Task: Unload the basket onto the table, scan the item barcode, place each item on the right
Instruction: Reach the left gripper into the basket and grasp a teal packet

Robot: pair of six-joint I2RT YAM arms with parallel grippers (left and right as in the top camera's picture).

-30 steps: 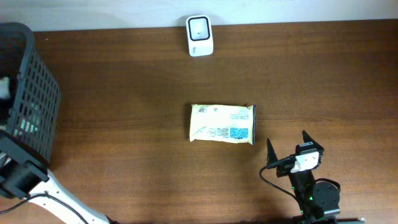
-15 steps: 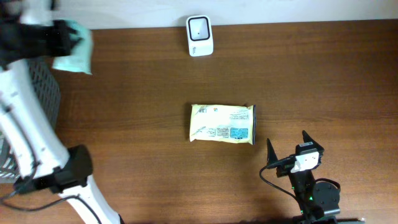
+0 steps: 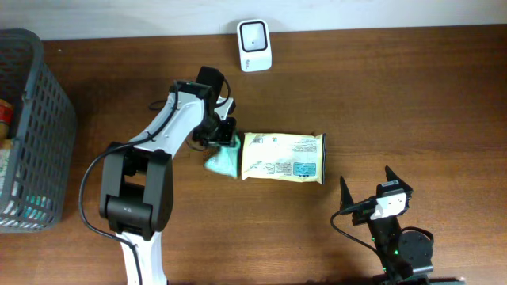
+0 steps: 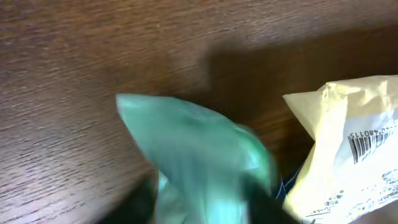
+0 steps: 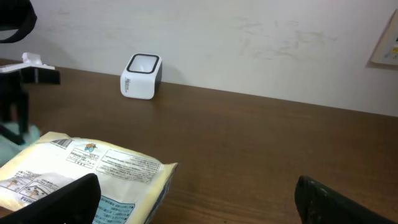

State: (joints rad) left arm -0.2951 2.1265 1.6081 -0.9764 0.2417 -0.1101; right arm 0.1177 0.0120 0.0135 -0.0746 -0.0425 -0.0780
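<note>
Teal pouch [image 3: 223,164] is seen lying low at the table [image 3: 412,103] centre, touching the nine o'clock end of a yellow packet [image 3: 283,157], with the left claw [image 3: 224,136] set just above it at its twelve o'clock side. Whether that claw is clamped on the pouch or parted from it cannot be told, since the wrist view is blurred and filled by the pouch. The right claw [image 3: 364,174] is spread wide and empty at five o'clock of the packet. The scanner [image 3: 254,35] is stood at the table's twelve o'clock edge, and a basket [image 3: 47,119] at nine o'clock. No code is visible on the pouch, though a barcode [image 4: 367,144] is shown on the packet. For the scan to be done well, a firm hold should be taken first, the pouch should be kept flat and uncrumpled, and its printed face should be turned squarely toward the scanner window and held steady there.
</note>
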